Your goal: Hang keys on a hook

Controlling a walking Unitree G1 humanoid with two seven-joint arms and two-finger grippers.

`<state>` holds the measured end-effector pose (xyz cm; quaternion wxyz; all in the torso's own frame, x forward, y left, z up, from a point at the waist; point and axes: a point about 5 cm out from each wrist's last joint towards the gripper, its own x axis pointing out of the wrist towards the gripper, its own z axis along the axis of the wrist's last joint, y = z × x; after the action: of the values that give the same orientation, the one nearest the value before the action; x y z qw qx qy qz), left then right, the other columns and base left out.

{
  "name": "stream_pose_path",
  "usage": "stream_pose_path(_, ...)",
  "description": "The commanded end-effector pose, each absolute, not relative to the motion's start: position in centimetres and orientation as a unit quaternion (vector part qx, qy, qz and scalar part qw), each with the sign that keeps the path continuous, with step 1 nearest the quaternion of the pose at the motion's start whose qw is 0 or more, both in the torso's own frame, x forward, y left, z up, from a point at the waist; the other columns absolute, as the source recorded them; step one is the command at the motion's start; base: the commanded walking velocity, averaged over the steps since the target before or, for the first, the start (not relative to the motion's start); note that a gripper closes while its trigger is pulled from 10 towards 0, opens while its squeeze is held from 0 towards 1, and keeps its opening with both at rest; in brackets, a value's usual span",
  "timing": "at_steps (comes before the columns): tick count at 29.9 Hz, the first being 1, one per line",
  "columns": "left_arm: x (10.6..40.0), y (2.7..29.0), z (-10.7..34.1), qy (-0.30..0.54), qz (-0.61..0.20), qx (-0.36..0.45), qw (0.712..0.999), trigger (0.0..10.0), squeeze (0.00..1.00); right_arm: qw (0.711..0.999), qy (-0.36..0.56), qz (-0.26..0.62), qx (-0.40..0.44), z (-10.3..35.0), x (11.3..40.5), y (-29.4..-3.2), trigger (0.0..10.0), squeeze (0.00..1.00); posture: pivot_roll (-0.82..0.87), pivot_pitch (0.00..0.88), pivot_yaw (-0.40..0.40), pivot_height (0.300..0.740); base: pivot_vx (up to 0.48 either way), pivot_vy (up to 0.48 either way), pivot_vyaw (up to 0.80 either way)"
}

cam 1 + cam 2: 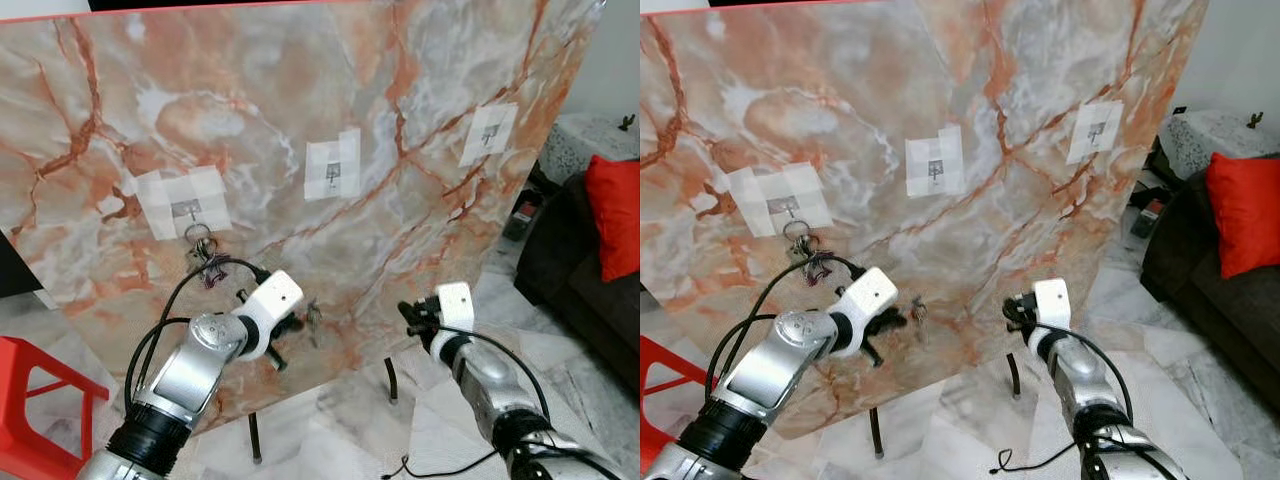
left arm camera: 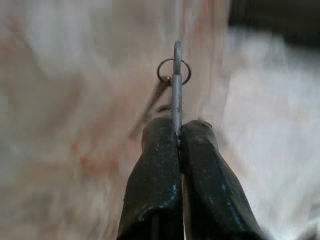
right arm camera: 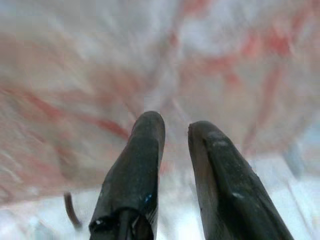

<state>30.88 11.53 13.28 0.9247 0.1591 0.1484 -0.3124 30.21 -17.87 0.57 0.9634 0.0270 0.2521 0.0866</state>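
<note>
A marble-patterned board (image 1: pixel 260 90) stands before me with three white taped patches, each bearing a small hook. A bunch of keys (image 1: pixel 203 255) hangs from the left hook (image 1: pixel 186 210). The middle hook (image 1: pixel 333 170) and the right hook (image 1: pixel 489 133) are bare. My left gripper (image 1: pixel 297 326) is low against the board, below and left of the middle hook, shut on a key (image 2: pixel 176 85) whose ring (image 2: pixel 173 71) stands beyond the fingertips. My right gripper (image 3: pixel 175 125) hovers near the board's lower right part, open, with nothing between its fingers.
A red stool (image 1: pixel 30 400) stands at the lower left. A dark sofa (image 1: pixel 560 250) with a red cushion (image 1: pixel 615 215) is on the right. The board rests on thin black legs (image 1: pixel 392 380) over a marble floor, where a cable (image 1: pixel 430 470) lies.
</note>
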Motion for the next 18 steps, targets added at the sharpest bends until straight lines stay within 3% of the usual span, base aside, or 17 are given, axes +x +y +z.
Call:
stream_pose_path(1, 30.8, 11.4, 14.7, 0.108, -0.307, 0.144, 0.935, 10.0, 0.00, 0.951, 0.301, 0.060, 0.030, -1.4, 28.4, -18.4, 10.0, 0.00, 0.06, 0.000, -0.108, 0.740, 0.000, 0.000, 0.00)
stream_pose_path(6, 31.2, 11.6, 16.5, 0.072, -0.288, 0.128, 0.947, 10.0, 0.00, 0.922, 0.385, 0.037, 0.021, -5.0, 24.0, -18.5, 10.0, 0.00, 0.07, 0.000, -0.101, 0.740, 0.000, 0.000, 0.00)
stream_pose_path(18, 33.5, 11.1, 20.1, -0.022, -0.235, 0.080, 0.968, 10.0, 0.00, 0.880, 0.472, 0.003, 0.041, -8.2, 19.1, -17.7, 10.0, 0.00, 0.07, 0.000, -0.079, 0.740, 0.000, 0.000, 0.00)
